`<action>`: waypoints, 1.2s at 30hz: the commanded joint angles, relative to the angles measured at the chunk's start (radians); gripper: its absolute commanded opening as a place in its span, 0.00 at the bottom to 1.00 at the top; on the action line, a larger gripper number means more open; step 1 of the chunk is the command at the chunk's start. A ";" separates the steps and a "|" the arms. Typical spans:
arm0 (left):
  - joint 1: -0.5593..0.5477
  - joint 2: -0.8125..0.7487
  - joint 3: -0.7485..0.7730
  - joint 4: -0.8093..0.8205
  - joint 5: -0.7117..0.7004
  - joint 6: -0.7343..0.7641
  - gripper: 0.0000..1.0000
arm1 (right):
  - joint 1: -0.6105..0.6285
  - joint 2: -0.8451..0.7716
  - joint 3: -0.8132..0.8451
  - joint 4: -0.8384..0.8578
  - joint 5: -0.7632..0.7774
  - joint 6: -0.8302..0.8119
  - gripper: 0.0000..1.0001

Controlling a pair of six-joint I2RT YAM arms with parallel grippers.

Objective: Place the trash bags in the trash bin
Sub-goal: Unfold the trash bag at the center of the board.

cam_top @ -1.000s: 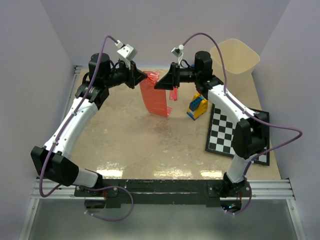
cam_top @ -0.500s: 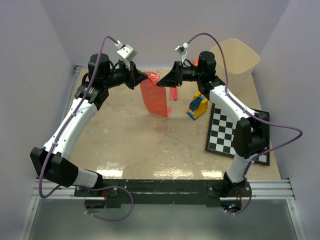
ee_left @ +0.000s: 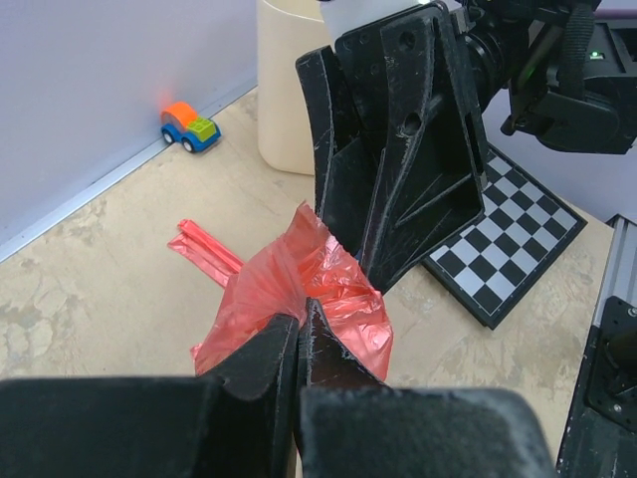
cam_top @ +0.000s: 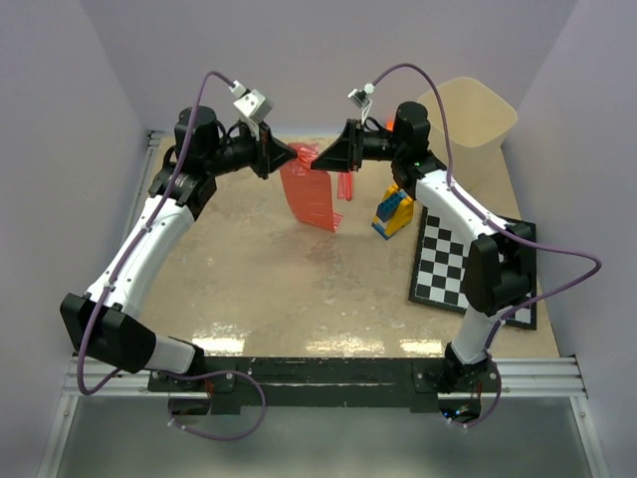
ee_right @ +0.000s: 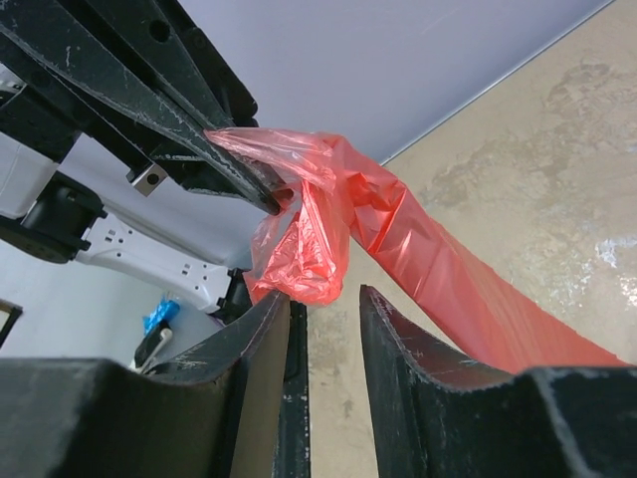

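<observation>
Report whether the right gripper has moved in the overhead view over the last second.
Yes, slightly: the right gripper has shifted up the view and rightward, toward the trash bin, which has stayed put.

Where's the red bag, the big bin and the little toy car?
red bag (cam_top: 311, 199), top view, its hanging middle.
bin (ee_left: 289, 100), left wrist view, its outer wall.
toy car (ee_left: 191, 129), left wrist view, its middle.

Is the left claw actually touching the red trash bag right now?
Touching. The left wrist view shows the left claw shut on the bunched top of the red trash bag.
</observation>
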 commanded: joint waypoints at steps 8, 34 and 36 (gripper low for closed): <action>0.007 -0.024 -0.005 0.069 0.048 -0.037 0.00 | 0.023 0.007 0.034 0.113 -0.039 0.015 0.29; 0.037 -0.064 -0.022 -0.035 -0.253 0.099 0.00 | -0.058 -0.202 0.052 -0.525 0.634 -0.476 0.00; 0.037 -0.067 -0.025 -0.034 -0.254 0.099 0.00 | -0.060 -0.214 0.054 -0.532 0.646 -0.490 0.00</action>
